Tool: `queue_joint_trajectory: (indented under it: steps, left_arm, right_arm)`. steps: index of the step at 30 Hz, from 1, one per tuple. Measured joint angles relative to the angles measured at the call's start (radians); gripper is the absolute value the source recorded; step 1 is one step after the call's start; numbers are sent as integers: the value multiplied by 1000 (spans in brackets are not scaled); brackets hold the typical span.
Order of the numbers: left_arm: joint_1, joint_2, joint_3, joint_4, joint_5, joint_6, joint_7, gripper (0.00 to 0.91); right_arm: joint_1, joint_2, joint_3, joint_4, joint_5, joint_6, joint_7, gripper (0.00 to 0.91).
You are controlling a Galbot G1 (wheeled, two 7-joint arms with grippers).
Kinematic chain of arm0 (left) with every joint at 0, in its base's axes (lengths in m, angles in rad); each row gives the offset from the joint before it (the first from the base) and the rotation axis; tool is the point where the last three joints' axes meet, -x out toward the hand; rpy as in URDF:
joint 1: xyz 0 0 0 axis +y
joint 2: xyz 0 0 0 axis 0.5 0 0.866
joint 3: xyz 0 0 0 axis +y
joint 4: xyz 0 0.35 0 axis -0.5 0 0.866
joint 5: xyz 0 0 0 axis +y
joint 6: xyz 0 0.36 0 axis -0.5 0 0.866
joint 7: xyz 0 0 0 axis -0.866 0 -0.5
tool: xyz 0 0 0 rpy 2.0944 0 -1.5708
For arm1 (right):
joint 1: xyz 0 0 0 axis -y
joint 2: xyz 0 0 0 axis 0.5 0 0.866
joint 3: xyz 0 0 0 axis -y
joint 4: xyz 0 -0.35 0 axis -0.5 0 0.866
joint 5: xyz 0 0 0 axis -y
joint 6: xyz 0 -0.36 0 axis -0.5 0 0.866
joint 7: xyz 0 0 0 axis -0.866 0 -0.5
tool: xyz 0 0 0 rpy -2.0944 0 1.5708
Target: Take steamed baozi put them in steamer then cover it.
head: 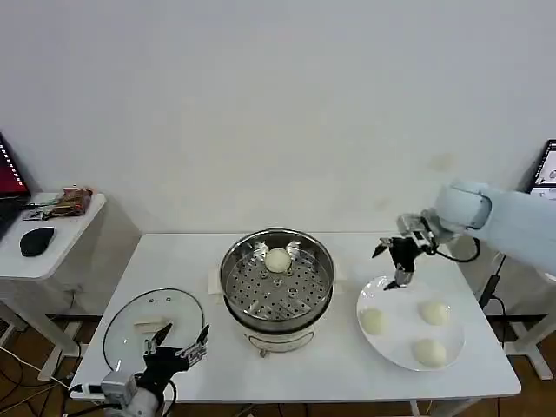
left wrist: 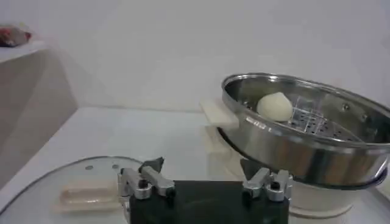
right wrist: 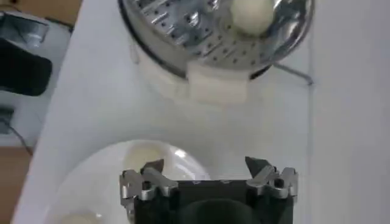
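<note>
The steel steamer point(head: 276, 280) stands mid-table with one baozi point(head: 277, 260) on its perforated tray. Three more baozi point(head: 373, 321) point(head: 434, 313) point(head: 429, 352) lie on a white plate point(head: 401, 298) to its right. My right gripper point(head: 393, 261) hangs open and empty above the plate's far left rim; its wrist view has the gripper point(right wrist: 206, 167), a plate baozi point(right wrist: 146, 161) and the steamer point(right wrist: 213, 36) beyond. The glass cover point(head: 154, 326) lies flat at the front left. My left gripper point(head: 178, 343) is open high above its right part, facing the steamer point(left wrist: 304, 143) and the cover point(left wrist: 67, 189).
A small side table point(head: 52, 252) at the far left holds a black mouse point(head: 36, 241) and snack packs point(head: 61, 202). A screen point(head: 546, 165) shows at the right edge. The white table's front edge runs just below the plate and cover.
</note>
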Motion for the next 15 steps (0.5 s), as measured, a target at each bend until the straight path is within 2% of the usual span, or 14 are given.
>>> queue_joint_trajectory:
  steps: [15]
  left_arm:
    - [1,-3,-4,4,2,0,-2,907]
  right_arm:
    - [-174,26,100,-57,-90,11,-37,907]
